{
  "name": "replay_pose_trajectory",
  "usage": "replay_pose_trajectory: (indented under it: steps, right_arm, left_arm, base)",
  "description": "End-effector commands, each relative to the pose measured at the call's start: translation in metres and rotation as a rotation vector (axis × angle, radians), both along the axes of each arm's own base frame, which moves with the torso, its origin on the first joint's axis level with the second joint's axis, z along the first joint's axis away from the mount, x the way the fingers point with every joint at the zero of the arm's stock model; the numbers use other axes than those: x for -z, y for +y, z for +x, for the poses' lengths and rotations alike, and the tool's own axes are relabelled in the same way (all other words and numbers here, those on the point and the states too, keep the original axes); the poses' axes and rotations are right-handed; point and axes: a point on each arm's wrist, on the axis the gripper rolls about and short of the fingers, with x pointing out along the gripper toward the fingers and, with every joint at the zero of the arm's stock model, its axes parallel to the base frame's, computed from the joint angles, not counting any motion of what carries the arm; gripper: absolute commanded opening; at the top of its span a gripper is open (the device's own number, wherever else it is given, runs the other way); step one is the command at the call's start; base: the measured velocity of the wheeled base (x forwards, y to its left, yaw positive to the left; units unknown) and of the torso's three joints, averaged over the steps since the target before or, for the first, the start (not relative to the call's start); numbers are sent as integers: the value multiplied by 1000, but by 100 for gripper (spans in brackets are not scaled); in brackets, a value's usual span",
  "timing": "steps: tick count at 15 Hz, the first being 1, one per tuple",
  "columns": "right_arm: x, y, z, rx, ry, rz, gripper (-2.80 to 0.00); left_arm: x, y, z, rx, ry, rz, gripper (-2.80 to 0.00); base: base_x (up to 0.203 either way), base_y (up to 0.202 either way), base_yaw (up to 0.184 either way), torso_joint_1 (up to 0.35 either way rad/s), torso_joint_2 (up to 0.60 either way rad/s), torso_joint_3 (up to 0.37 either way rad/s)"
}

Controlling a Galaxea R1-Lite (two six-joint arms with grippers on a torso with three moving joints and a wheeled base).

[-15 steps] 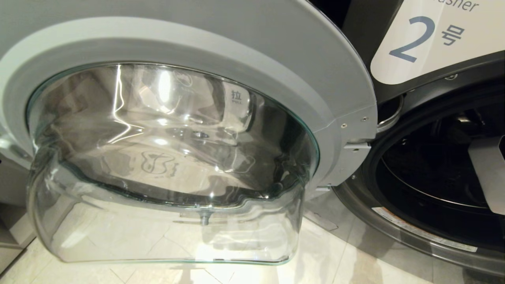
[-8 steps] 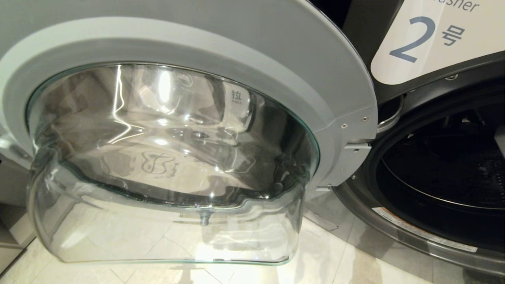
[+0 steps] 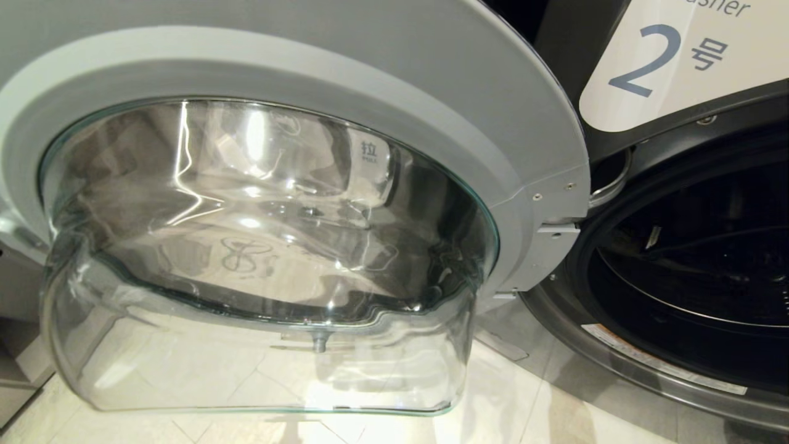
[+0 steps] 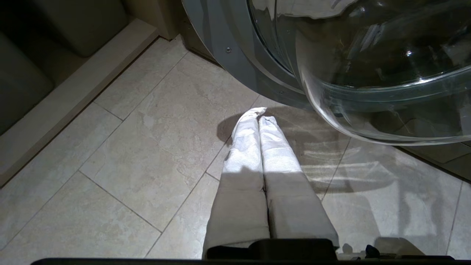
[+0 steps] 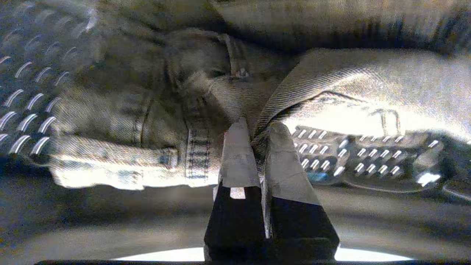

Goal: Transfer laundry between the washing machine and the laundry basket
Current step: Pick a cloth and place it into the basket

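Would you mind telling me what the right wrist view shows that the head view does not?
Only the right wrist view shows the right gripper shut on a fold of jeans, with the perforated drum wall behind. Only the head view shows the open door with its glass bowl, the label with a 2 and the floor tiles. Both show the inside of the washing machine; in the head view it is dark and no laundry can be made out.

Left claw (image 4: 258, 117) hangs pointing downward, fingers pressed together; right claw (image 5: 255, 129) pinched tight on fabric.
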Motion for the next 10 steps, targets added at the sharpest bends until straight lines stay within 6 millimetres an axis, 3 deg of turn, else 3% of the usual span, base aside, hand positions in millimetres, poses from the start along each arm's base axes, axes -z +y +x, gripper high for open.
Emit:
replay_pose_trajectory:
  steps: [1, 5, 10]
  right_arm:
    - [-6, 6, -19, -8, -60, -12, -280]
    - [2, 7, -25, -6, -49, -10, -280]
    - [21, 15, -53, -20, 3, -3, -280]
  left_arm:
    - [11, 0, 3, 0, 39, 2, -280]
    - [11, 0, 3, 0, 40, 2, -280]
    - [11, 0, 3, 0, 39, 2, -280]
  base:
    - [0, 0, 0, 0, 0, 0]
    - [0, 0, 0, 0, 0, 0]
    - [0, 0, 0, 0, 0, 0]
